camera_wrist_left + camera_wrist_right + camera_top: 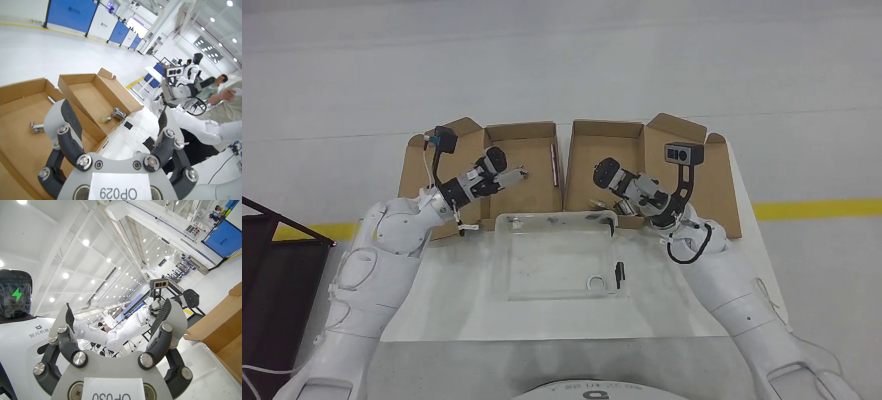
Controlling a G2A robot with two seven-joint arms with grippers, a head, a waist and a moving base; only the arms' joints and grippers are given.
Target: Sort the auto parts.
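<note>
Everything turns on the two small parts left in the clear tray, which sits on the table just in front of the robot. A slim black piece and a pale ring-shaped piece lie close together in the tray's near right corner. The black one has its long axis running roughly from the robot toward the boxes. Both arms are held high and beyond the tray's far rim. The left gripper hangs over the left cardboard box with its jaws spread wide and nothing between them. The right gripper hangs over the near edge of the right cardboard box, also spread wide and empty, and its wrist view shows it tipped up toward the ceiling rather than down at the table. From either set of jaws, then, the leftover parts lie back toward the robot and lower down. They are on the right arm's side, so to my eye that arm is the nearer one and the natural one to fetch them, closing across the black piece's narrow width. Some parts are sorted already: a metal bracket lies in the left box, and a shiny cylinder with a small yellowish piece beside it lies in the right one.
</note>
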